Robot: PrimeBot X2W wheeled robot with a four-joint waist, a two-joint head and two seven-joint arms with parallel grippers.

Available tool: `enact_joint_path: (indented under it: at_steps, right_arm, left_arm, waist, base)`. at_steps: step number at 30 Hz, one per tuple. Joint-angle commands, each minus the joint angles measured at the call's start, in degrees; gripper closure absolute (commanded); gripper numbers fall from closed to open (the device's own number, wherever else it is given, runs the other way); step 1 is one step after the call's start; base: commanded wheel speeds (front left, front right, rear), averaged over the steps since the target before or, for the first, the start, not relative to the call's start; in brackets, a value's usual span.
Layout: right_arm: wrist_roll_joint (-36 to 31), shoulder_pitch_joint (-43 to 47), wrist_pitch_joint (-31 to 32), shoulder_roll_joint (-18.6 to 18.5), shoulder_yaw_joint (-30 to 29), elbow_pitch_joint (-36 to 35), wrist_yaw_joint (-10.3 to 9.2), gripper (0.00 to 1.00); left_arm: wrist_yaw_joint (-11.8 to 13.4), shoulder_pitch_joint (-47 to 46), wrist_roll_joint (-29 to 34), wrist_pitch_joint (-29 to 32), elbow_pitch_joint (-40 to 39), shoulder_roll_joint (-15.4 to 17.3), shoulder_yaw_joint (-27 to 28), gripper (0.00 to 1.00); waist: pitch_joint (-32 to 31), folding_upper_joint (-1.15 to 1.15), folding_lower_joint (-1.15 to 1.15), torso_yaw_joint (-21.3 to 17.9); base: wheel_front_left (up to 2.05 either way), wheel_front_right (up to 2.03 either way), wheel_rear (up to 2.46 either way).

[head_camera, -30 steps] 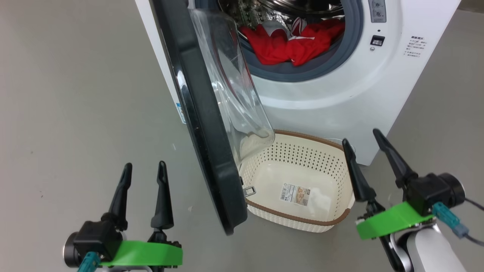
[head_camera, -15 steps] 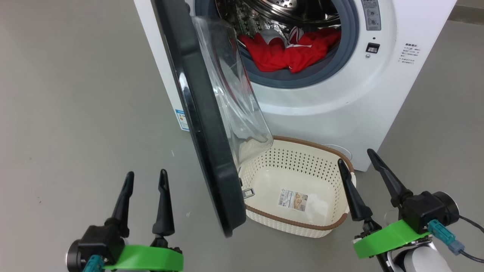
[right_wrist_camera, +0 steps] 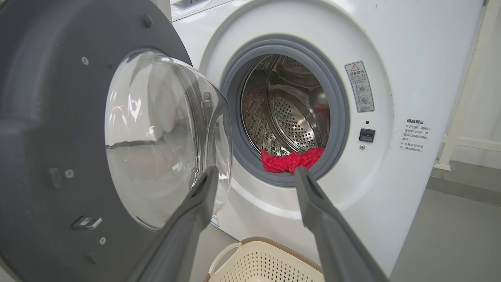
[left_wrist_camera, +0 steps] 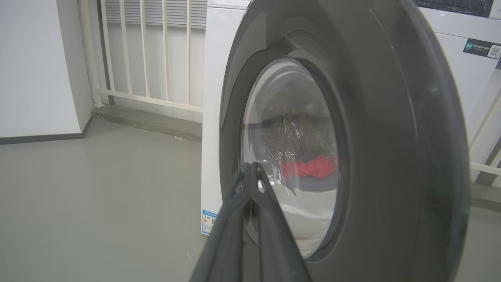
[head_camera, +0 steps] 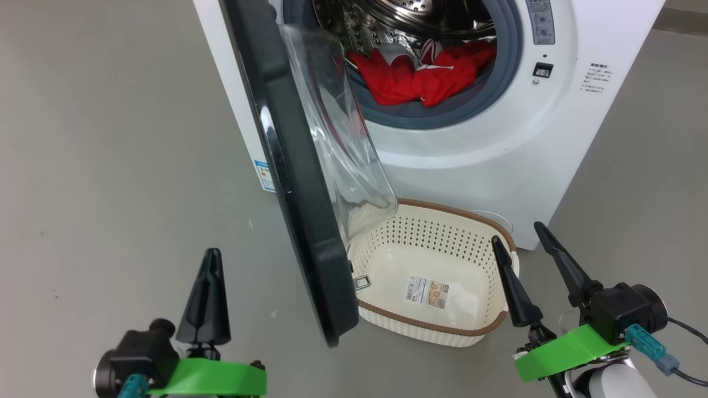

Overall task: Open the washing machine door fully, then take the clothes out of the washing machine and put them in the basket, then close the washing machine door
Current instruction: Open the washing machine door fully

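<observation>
My left end effector hangs low outside the large round glossy black washing machine door, fingers pressed together, empty. My right end effector, fingers apart, sits just right of the cream perforated plastic basket standing before the white front-loading washing machine. The door stands half open; bright red clothes lie inside the machine.

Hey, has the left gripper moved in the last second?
Yes. The left gripper has snapped shut, its two fingers meeting midway; its base keeps its place, left of the lower edge of the washing machine door.
</observation>
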Motion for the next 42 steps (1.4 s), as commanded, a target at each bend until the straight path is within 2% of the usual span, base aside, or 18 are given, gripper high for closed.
enact_joint_path:
  at_steps: [1,12,18,19,24,31,38,42]
  right_arm:
    - [0.5,-1.1,-0.4,0.1,1.3,-1.6,0.2,0.0]
    - [0.7,-1.6,-0.4,0.1,1.1,-1.6,0.2,0.0]
    - [1.0,-1.6,-0.4,0.1,1.3,-1.6,0.2,0.0]
    - [1.0,-1.6,-0.4,0.1,1.3,-1.6,0.2,0.0]
    - [1.0,-1.8,-0.4,0.1,1.7,-1.7,0.2,0.0]
    - [1.0,-2.3,-0.4,0.1,1.8,-1.8,0.2,0.0]
    - [1.0,-2.7,-0.4,0.1,1.7,-1.7,0.2,0.0]
    - [0.7,-3.1,-0.4,0.1,1.4,-1.6,0.2,0.0]
  left_arm:
    - [0.3,-1.2,-0.3,-0.3,-2.4,0.8,2.1,1.0]
    - [-0.5,-5.9,3.2,-0.3,-15.9,0.8,2.7,1.0]
    - [-1.8,-8.9,4.8,-0.3,-22.2,0.8,-2.0,1.0]
    - [-1.8,-8.9,4.8,-0.3,-22.2,0.8,-2.0,1.0]
    - [-3.1,-11.2,4.6,0.3,-23.1,0.8,-9.4,1.0]
    - [-4.1,-12.2,3.3,3.2,-18.9,0.8,-18.2,1.0]
    - [-2.1,-11.7,1.5,7.0,-13.3,0.8,-20.1,1.0]
    - [0.0,-11.1,0.6,9.7,-10.5,0.8,-19.7,1.0]
  waist:
    - [0.2,0.0,0.0,-0.2]
    - [0.6,0.0,0.0,-0.9]
    - [0.6,0.0,0.0,-1.3]
    - [0.6,0.0,0.0,-1.3]
    - [1.0,0.0,0.0,-2.0]
    - [2.1,0.0,0.0,-3.2]
    - [3.3,0.0,0.0,-4.0]
    - [4.1,0.0,0.0,-4.0]
  base:
    - [0.0,0.0,0.0]
    - [0.0,0.0,0.0]
    - [0.0,0.0,0.0]
    - [0.0,0.0,0.0]
    - [0.0,0.0,0.0]
    - [0.0,0.0,0.0]
    - [0.0,0.0,0.0]
    - [0.0,0.0,0.0]
